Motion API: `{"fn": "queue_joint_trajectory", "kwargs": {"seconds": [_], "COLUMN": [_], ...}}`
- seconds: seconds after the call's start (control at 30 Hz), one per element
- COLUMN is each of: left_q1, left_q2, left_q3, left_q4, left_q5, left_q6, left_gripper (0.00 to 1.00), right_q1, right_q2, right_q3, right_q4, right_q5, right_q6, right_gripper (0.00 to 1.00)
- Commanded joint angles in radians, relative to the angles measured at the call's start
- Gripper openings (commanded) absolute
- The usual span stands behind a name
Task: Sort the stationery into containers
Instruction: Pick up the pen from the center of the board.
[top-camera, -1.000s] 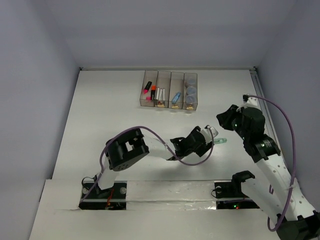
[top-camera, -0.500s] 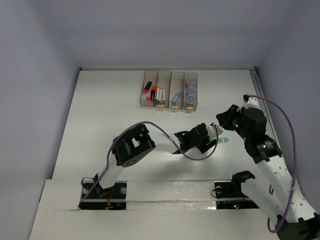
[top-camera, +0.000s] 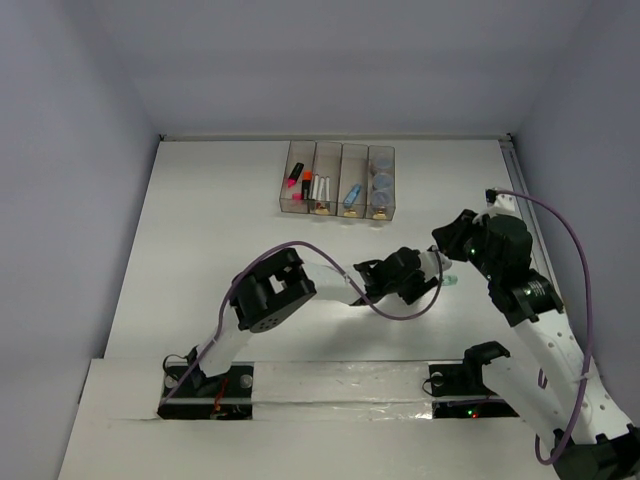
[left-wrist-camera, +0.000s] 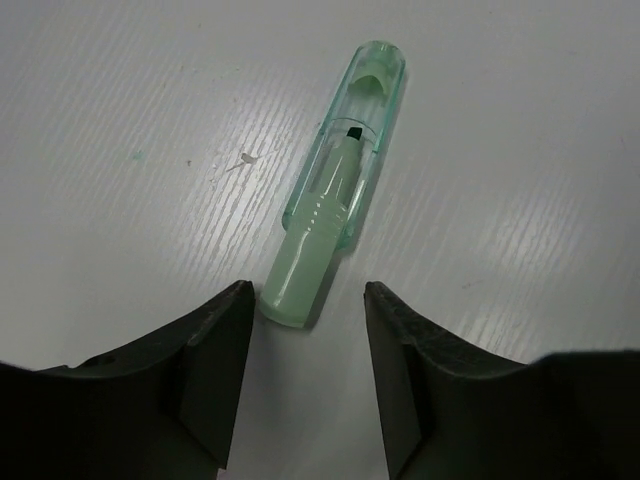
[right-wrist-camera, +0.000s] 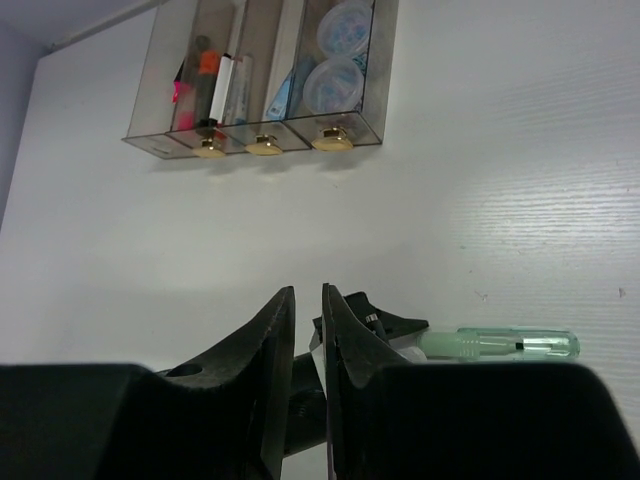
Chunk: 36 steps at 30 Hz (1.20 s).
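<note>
A pale green marker with a clear cap lies flat on the white table; it also shows in the top view and the right wrist view. My left gripper is open, its fingertips on either side of the marker's near end, not touching it. It sits right of centre in the top view. My right gripper is nearly shut and empty, held above the table just right of the marker. The four joined bins stand at the back.
The bins hold a pink highlighter, an orange highlighter, white pens, a light blue marker and grey-blue pots. They also show in the right wrist view. A purple cable loops by each arm.
My left gripper has reached further right, and its open fingertips now flank the marker's near end. The marker and my right arm have barely moved.
</note>
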Motion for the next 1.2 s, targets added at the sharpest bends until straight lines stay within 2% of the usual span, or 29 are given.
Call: {"fn": "queue_joint_trajectory", "kwargs": {"seconds": [0.0,0.1,0.23,0.43,0.47,0.57,0.6,0.67,0.73,0.87,1.0,1.17], "left_q1": [-0.004,-0.004,-0.004,-0.004,0.005,0.005,0.014,0.014,0.014,0.014,0.014,0.014], "left_q2": [-0.002,0.01,0.015,-0.112,-0.171,-0.288,-0.313,-0.383,-0.427,-0.543,-0.602,-0.664], "left_q3": [0.042,0.062,0.067,-0.063,-0.12,-0.235,-0.257,-0.32,-0.358,-0.45,-0.461,-0.453], "left_q4": [-0.002,-0.013,-0.021,0.027,0.034,0.079,0.085,0.102,0.12,0.148,0.111,0.065], "left_q5": [0.016,0.014,-0.001,-0.116,-0.13,-0.168,-0.174,-0.19,-0.2,-0.211,-0.21,-0.207], "left_q6": [0.016,0.02,0.017,-0.017,-0.032,-0.056,-0.075,-0.081,-0.127,-0.155,-0.155,-0.149], "left_gripper": [0.44,0.3,0.01,0.0,0.0,0.0,0.0,0.0,0.0,0.0,0.0,0.0], "right_q1": [-0.007,-0.007,-0.007,-0.007,-0.007,-0.007,-0.007,-0.007,-0.007,-0.007,-0.007,-0.007], "right_q2": [-0.018,-0.018,-0.023,-0.037,-0.038,-0.032,-0.031,-0.023,-0.017,0.014,0.028,0.025], "right_q3": [0.009,0.008,0.005,-0.016,-0.021,-0.045,-0.051,-0.065,-0.076,-0.126,-0.195,-0.251], "right_q4": [0.005,0.003,-0.004,-0.018,-0.018,-0.003,0.005,0.019,0.031,0.083,0.189,0.334], "right_q5": [-0.006,-0.006,-0.004,-0.003,-0.003,-0.018,-0.038,-0.053,-0.081,-0.168,-0.312,-0.4], "right_q6": [-0.021,-0.021,-0.021,-0.014,-0.008,0.011,0.015,0.032,0.038,0.083,0.155,0.259], "right_gripper": [0.23,0.23,0.23,0.26,0.33,0.44,0.51,0.58,0.72,0.89,0.93,0.96]}}
